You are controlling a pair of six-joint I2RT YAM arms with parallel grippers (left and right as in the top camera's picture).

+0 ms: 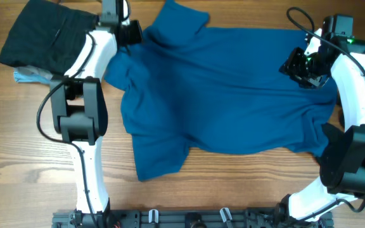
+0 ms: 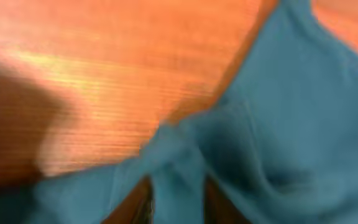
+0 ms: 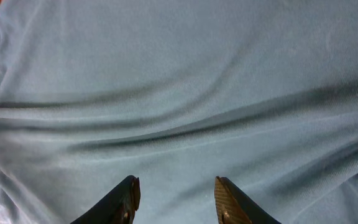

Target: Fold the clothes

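One royal-blue shirt (image 1: 220, 95) is spread across the middle of the tabletop (image 1: 18, 158), one black garment (image 1: 43, 38) and one light-blue piece (image 1: 29, 76) are heaped at 10 o'clock, the right claw (image 3: 176, 182) is held parted and empty over the shirt at 3 o'clock, and a blue fold is seen within the left claw (image 2: 178, 199) at 11 o'clock, where it cannot be told whether the fold is pinched.

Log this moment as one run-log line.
blue shirt: spread on table, wrinkled, unfolded | left gripper: fabric between jaws, grip unclear | right gripper: open, above shirt | black garment: aside, near left arm
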